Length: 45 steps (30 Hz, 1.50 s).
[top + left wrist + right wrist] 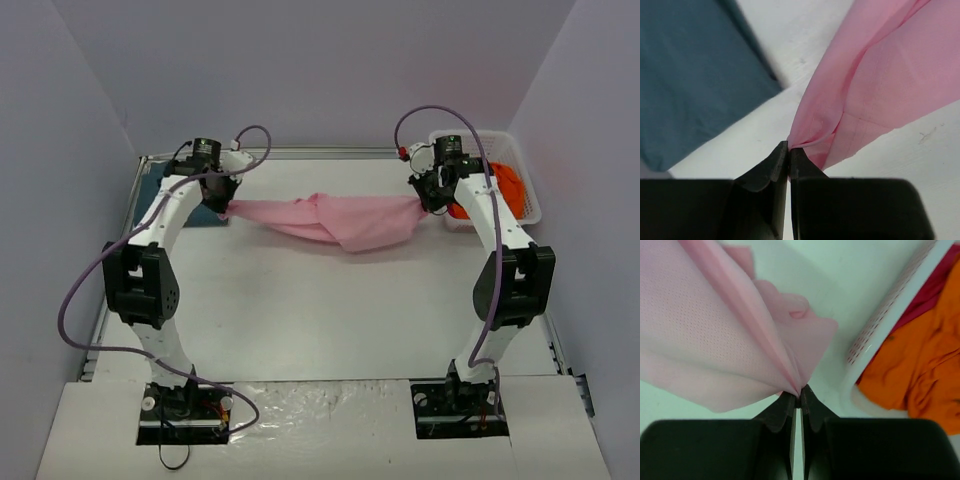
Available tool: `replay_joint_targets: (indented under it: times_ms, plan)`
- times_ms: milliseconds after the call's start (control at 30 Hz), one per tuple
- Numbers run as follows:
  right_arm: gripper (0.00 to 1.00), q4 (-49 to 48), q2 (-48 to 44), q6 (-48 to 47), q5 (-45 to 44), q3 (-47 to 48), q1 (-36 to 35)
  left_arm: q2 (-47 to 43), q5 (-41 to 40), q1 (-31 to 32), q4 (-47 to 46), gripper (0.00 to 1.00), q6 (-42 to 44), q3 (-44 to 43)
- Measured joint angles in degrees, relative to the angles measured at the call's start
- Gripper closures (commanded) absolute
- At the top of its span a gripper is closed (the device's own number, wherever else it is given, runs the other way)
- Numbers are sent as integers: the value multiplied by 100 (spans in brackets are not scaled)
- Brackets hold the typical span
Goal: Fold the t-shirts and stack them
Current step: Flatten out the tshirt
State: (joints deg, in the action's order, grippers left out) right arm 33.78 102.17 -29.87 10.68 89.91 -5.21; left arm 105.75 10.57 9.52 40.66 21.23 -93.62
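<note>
My left gripper and right gripper clamp the pink shirt stretched between them; teal shirt partly hidden far left.

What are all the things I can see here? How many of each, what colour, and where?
pink t-shirt: one, light pink, stretched between both claws, far middle of the table
teal t-shirt: one, dark teal-blue, lying flat, far left
orange t-shirt: one, orange, inside the basket
red cloth: one piece showing, in the basket beside the orange t-shirt
basket: one, white mesh, far right
table: one, white
left arm: one, white and black, left side
right arm: one, white and black, right side
left claw: one, black, shut on the pink t-shirt
right claw: one, black, shut on the pink t-shirt
</note>
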Motion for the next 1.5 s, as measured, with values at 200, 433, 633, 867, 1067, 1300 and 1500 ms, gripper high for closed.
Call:
replay_joint_targets:
  times_ms: [200,433,633,867,1067,1300,1500]
  plan:
    - [100,168,378,195,-81,1641,28,-181,133,-420,546,98,-109,-1561]
    - [100,240,-1368,153,260,780,142,-2533,750,-1121,538,98,-98,-380]
    - [100,378,-2354,-205,361,-713,142,-3895,723,-1320,240,98,378,2188]
    - [100,459,-1040,-345,358,-1226,199,-2476,474,-1300,203,98,669,3233]
    - [100,496,-645,-341,365,-852,264,-2321,391,-1309,380,54,855,2732]
    - [100,367,-234,-319,382,-448,304,-1958,378,-1333,444,39,802,1873]
    - [100,372,48,-308,420,-448,260,-1655,448,-1040,476,34,643,1582]
